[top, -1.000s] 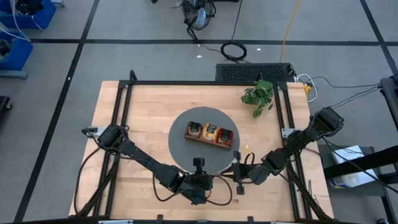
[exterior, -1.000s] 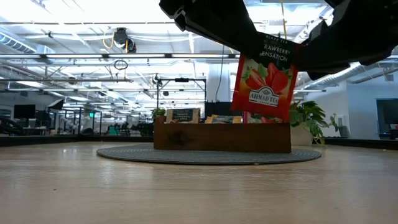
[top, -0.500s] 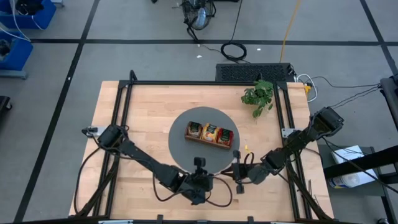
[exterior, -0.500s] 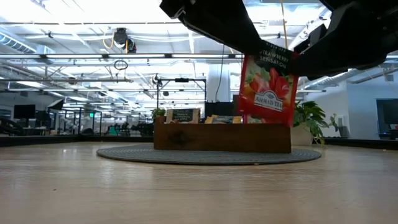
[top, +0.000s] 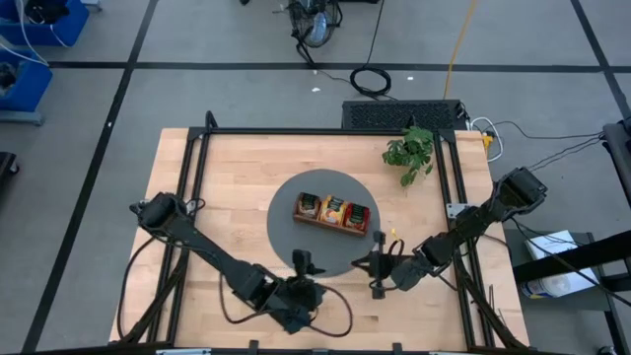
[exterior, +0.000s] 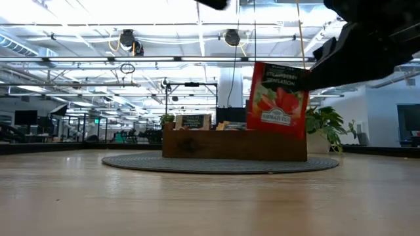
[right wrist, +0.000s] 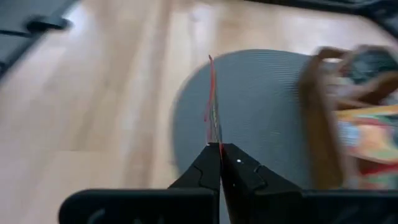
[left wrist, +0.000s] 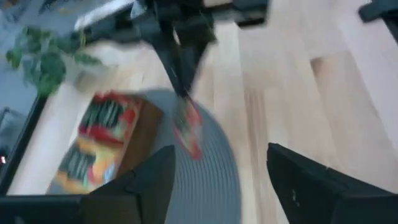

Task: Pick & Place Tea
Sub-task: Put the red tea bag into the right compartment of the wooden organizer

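The round grey mat (top: 317,229) sits mid-table with bare wood (top: 227,187) open all around it; the wooden tray (top: 332,212) of tea sachets lies at its centre, and a small plant (top: 410,151) stands toward two o'clock near the table's far edge. At about five o'clock off the mat's rim, the right gripper (right wrist: 219,147) is pinched closed on the top edge of a red tea sachet (exterior: 277,99), which hangs upright in the air above the mat's near edge, clear of the tray. A second ago both grippers pinched this sachet; now the left gripper (top: 302,264) has let go, its fingers (left wrist: 152,180) spread wide and empty, and has risen a little. The right arm reaches in low from the table's right side.
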